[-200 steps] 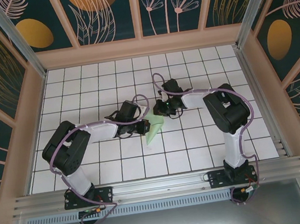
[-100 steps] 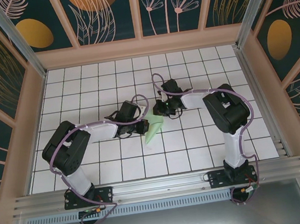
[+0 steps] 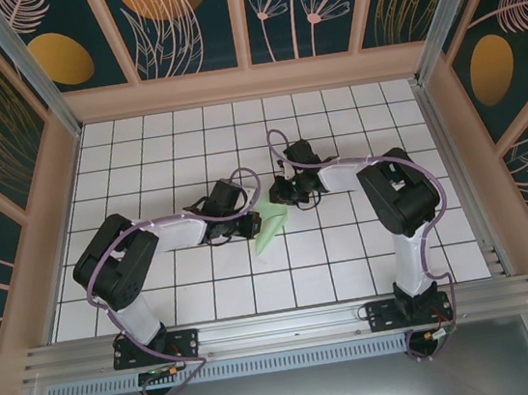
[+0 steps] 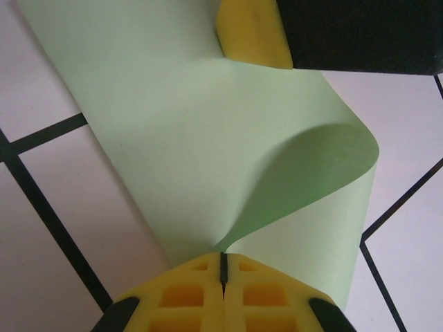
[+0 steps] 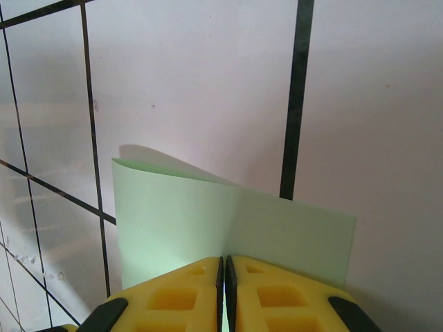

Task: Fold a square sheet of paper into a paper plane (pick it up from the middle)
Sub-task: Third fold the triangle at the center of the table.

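The square sheet of paper (image 3: pixel 268 228) is pale mint green and folded into a narrow pointed shape, its tip toward the near edge of the table. My left gripper (image 3: pixel 252 220) is shut on its left side. In the left wrist view the yellow fingertips (image 4: pixel 201 283) pinch a curled flap of the paper (image 4: pixel 208 138). My right gripper (image 3: pixel 281 201) is shut on the paper's far end. In the right wrist view the paper (image 5: pixel 173 214) lies beneath the closed jaws of the right gripper (image 5: pixel 224 263). One right finger (image 4: pixel 252 34) shows at the top of the left wrist view.
The white gridded table (image 3: pixel 370 261) spreads all around the paper. Tan frame walls (image 3: pixel 453 153) with dark floral panels close it in at the back and sides. Both arms meet near the table's centre.
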### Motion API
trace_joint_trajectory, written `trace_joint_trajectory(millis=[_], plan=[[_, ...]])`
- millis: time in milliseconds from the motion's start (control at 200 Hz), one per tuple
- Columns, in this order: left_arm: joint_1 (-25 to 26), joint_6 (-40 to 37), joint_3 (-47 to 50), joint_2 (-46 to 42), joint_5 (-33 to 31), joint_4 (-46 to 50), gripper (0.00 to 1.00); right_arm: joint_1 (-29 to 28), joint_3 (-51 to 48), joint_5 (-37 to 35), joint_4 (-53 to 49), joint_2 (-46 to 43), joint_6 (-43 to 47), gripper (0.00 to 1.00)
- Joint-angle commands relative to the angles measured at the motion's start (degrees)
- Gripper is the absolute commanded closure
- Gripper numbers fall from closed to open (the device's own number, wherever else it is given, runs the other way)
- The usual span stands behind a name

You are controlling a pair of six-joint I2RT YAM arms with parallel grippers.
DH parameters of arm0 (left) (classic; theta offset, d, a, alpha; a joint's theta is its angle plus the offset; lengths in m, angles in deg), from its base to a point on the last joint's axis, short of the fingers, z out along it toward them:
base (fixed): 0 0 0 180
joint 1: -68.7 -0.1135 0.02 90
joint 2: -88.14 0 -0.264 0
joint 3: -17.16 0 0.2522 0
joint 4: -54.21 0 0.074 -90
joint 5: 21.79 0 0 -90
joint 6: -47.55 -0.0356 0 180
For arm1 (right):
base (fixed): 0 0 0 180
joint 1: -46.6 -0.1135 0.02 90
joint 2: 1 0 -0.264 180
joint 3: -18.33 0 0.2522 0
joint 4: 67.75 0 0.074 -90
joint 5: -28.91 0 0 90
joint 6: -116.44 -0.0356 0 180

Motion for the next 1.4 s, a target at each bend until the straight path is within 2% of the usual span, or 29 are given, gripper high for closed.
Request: trace_joint_trajectory(millis=[0, 370, 1396], plan=[[-0.34, 0.46, -0.1, -1.44, -1.23, 0.77, 1.0, -1.1, -0.92, -3.3, -3.68, 3.54, 0.14, 0.85], [-0.34, 0.53, -0.17, -1.59, -2.45, 1.33, 1.0, -1.11, -1.07, -3.61, -3.84, 3.54, 0.12, 0.85], [-0.34, 1.64, 1.81, 1.05, -0.86, -1.34, 0.99, -1.19, -0.67, -2.83, -3.12, 3.45, -0.91, 0.84]])
